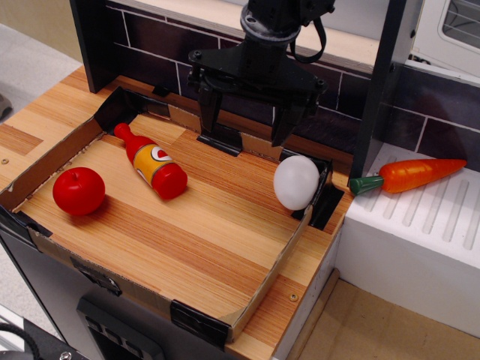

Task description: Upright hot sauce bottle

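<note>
The hot sauce bottle (pixel 151 162) lies on its side on the wooden tray floor, left of centre. It is red with a yellow-orange label band and a white-and-red oval mark; its narrow neck points to the back left. My black gripper (pixel 246 120) hangs above the back of the tray, to the right of and behind the bottle. Its two fingers (pixel 208 109) are spread wide apart with nothing between them. It does not touch the bottle.
A red apple (pixel 79 190) sits at the tray's left. A white egg (pixel 296 182) rests against the right cardboard wall (pixel 281 255). A toy carrot (pixel 409 175) lies on the white rack to the right. A dark brick wall stands behind.
</note>
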Controlling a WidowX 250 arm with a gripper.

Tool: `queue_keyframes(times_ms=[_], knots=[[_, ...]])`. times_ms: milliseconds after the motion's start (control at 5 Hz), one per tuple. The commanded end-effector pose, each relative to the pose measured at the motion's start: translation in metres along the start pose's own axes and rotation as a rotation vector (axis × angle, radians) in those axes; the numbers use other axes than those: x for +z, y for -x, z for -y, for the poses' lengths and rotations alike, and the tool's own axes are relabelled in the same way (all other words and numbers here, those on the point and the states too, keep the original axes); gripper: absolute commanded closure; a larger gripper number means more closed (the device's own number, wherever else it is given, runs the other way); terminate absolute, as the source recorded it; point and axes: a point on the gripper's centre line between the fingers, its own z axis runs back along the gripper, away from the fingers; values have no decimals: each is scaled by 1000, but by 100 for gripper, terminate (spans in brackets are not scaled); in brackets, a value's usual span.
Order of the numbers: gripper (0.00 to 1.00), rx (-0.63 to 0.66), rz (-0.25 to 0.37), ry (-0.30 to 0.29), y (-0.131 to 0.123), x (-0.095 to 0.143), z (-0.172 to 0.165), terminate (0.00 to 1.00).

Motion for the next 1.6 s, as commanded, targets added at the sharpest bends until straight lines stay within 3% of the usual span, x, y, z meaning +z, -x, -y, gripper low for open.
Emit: queue_keyframes(times_ms=[0,200,400,600,800,1000,1400], knots=[[0,0,0,0,0,0,0,0],[0,182,65,-3,-18,8,-30,0],[0,318,31,8,-35,-5,-59,0],[0,393,-14,-18,-46,-22,-84,0],[0,411,-65,1,-54,-46,-110,0],[0,371,-184,55,-53,-63,-123,0],[0,390,-208,110,-59,-82,-130,0]])
